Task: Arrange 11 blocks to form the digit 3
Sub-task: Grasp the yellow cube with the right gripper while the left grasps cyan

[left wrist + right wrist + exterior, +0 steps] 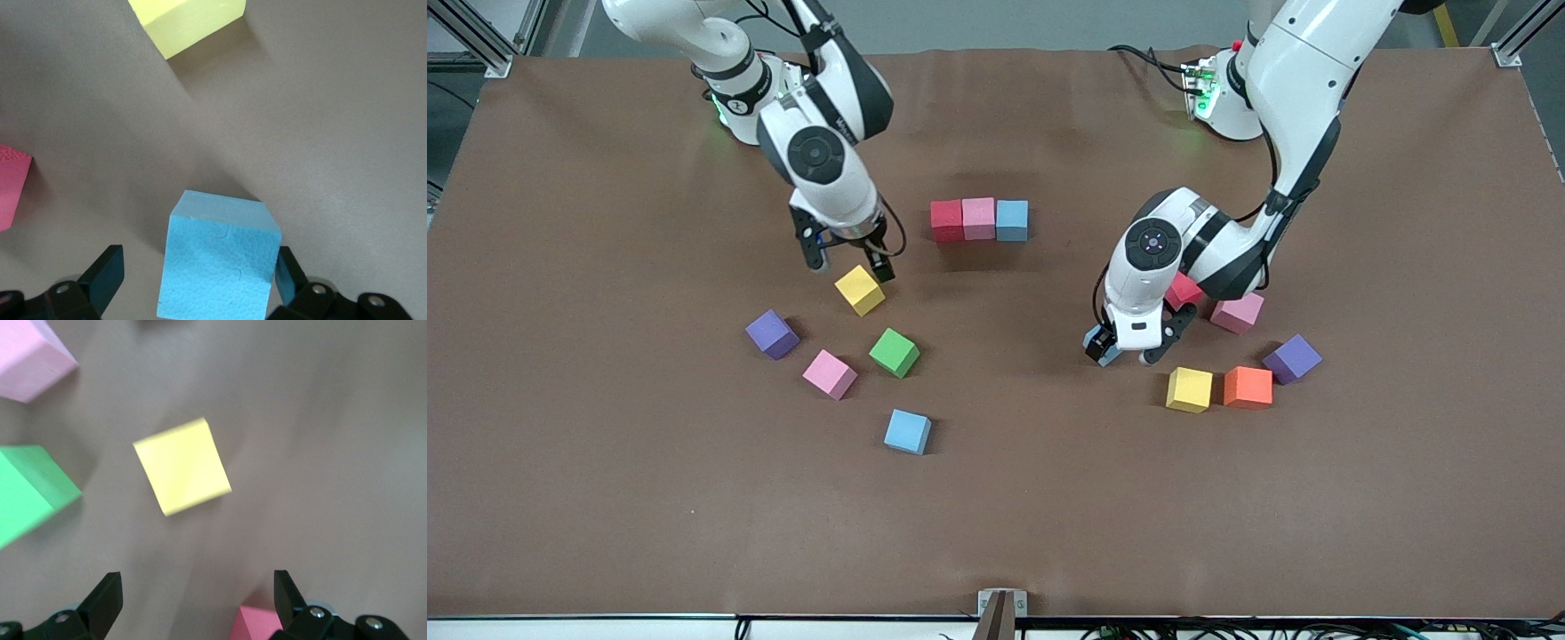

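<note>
Left end effector point(1129, 351) straddles a blue cube point(220, 263), fingers apart; right end effector point(847, 260) hovers spread over a yellow cube point(860, 290).

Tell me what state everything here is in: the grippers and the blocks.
Right gripper: open, over a yellow cube, not touching it.
Left gripper: open, fingers either side of a light blue cube, not closed on it.
Row of three cubes: red, pink and light blue, packed side by side.
Green cube: loose on the table, untouched.
Orange cube: loose, beside another yellow cube.
</note>
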